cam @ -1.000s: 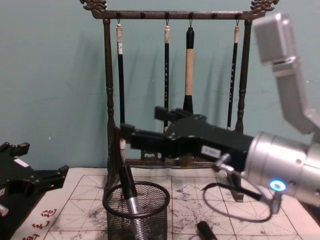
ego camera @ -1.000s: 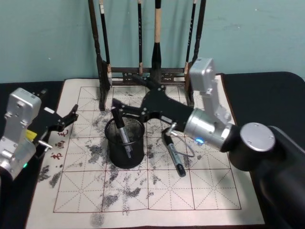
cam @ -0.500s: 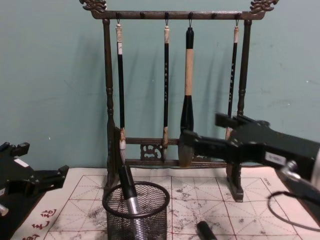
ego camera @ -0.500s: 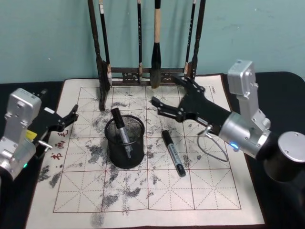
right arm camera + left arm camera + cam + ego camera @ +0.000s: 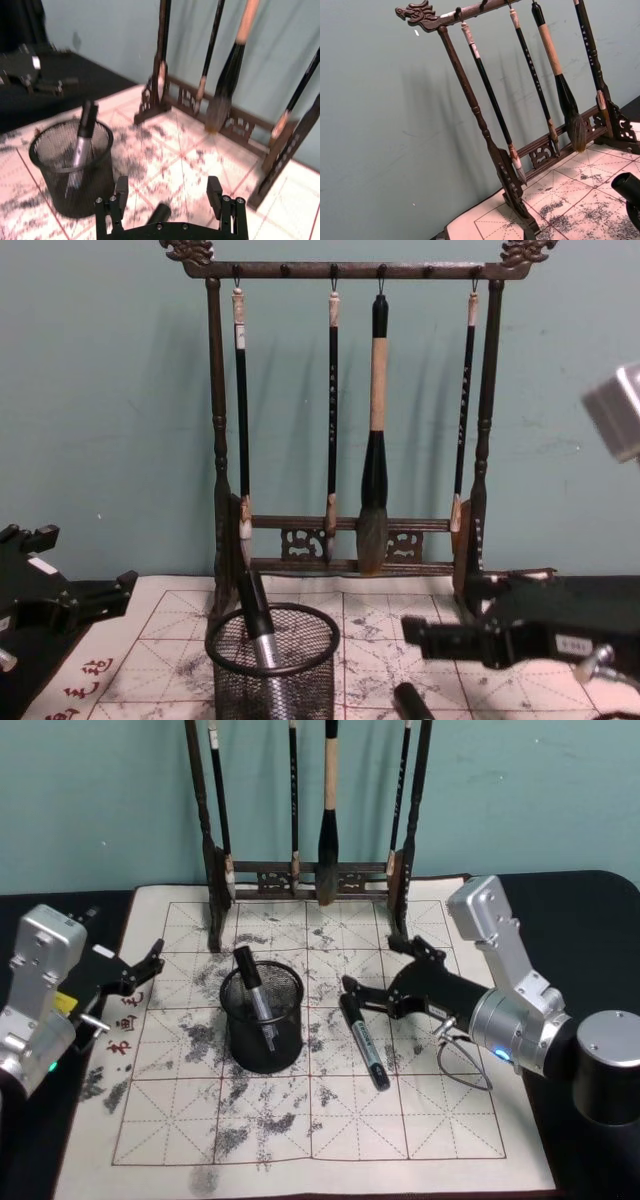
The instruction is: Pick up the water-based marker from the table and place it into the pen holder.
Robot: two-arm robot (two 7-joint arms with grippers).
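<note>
The pen holder (image 5: 263,1038), a black wire-mesh cup, stands on the ink-stained grid mat. A black and silver marker (image 5: 254,992) leans inside it, also seen in the chest view (image 5: 260,628) and the right wrist view (image 5: 82,144). A second black water-based marker (image 5: 363,1043) lies flat on the mat just right of the holder. My right gripper (image 5: 371,964) is open and hovers low over that marker's far end, empty; its fingers (image 5: 121,188) are still above and beyond the marker's tip (image 5: 160,213), not around it. My left gripper (image 5: 151,970) rests open at the mat's left edge.
A tall dark wooden brush rack (image 5: 310,878) with several hanging brushes (image 5: 372,470) stands along the mat's far edge, before a teal wall. The mat (image 5: 300,1130) lies on a black table, with bare squares toward the front.
My right gripper has drawn back from above the pen holder, rightward and downward, to the marker lying on the mat. The marker in the holder and my left arm stayed put.
</note>
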